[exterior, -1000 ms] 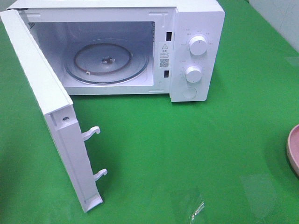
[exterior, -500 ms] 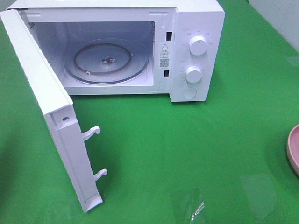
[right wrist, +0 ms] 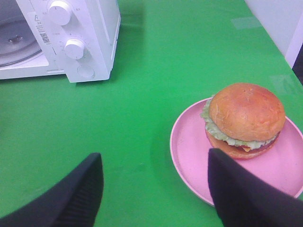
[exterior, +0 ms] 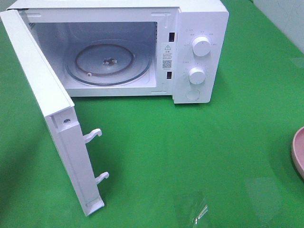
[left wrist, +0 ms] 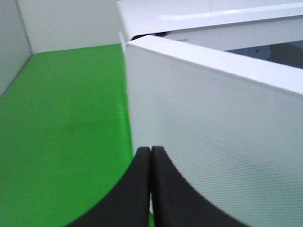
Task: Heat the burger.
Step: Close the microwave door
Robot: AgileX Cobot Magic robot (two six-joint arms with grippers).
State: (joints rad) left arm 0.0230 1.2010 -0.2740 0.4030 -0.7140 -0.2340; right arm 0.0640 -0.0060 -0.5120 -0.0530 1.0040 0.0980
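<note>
In the high view, the nearest thing was the open door [exterior: 57, 123] of the microwave [exterior: 199, 19]; it swung out toward the camera, from about ten o'clock down to seven o'clock, with its two latch hooks [exterior: 93, 135] on the inner edge. At about four o'clock, a piece of the pink plate [exterior: 299, 152] showed at the edge of the view, cut off by the frame. The green table [exterior: 190, 152] lay under everything. Farther back, toward twelve o'clock, the cavity stood open with the glass turntable [exterior: 109, 64] inside it, and two white knobs [exterior: 201, 46] sat one above the other on the panel at about one o'clock. Neither arm appeared in this view. In the left wrist view, the left gripper [left wrist: 150, 156] had its jaws pressed together with nothing between them, close to the outer face of the door [left wrist: 213, 142]. In the right wrist view, the right gripper [right wrist: 154, 184] had its jaws wide apart and empty, above the table. The burger [right wrist: 244, 120] sat on the plate [right wrist: 189, 156], beyond the tip of one finger [right wrist: 236, 189], well apart from the microwave [right wrist: 71, 42].
</note>
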